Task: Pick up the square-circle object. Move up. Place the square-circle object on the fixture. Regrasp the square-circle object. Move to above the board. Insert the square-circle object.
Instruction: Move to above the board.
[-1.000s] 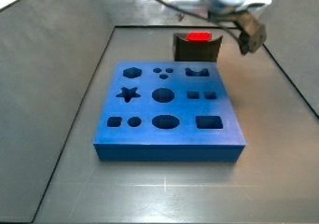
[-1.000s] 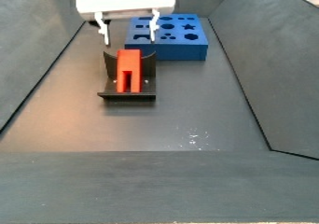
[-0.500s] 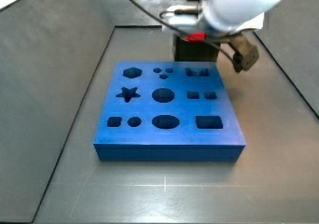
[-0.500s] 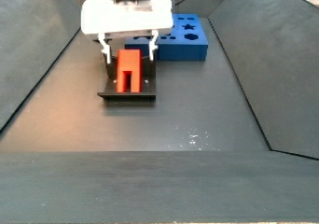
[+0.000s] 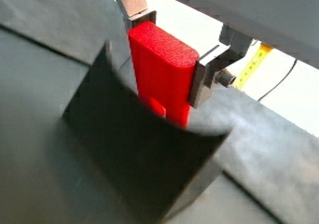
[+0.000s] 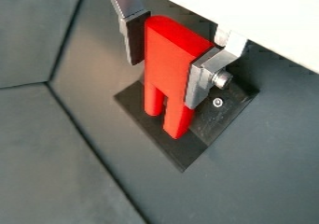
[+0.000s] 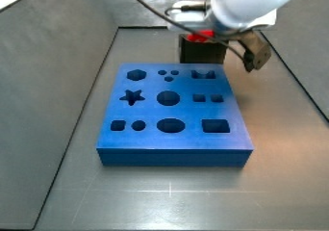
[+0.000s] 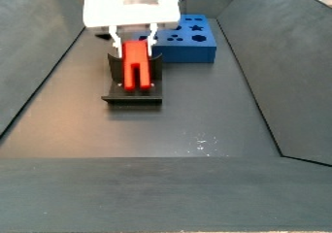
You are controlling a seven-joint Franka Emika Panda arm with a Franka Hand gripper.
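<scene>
While the square-circle object rests on the fixture, gripper jaws flank it, contact unclear.

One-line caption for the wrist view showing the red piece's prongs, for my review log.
Two-finger tool straddling the small bright red two-pronged block resting on the dark fixture.

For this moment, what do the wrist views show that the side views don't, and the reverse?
Only the wrist views show the contact up close: the tool straddles the square-circle object, one silver finger on each side, and the object's two prongs and slot are visible as it rests on the fixture.

Only the side views show the blue board with its cut-out holes, lying apart from the fixture.

Both show the red object on the dark fixture with the tool down around it; whether the pads actually press the object cannot be told.
</scene>
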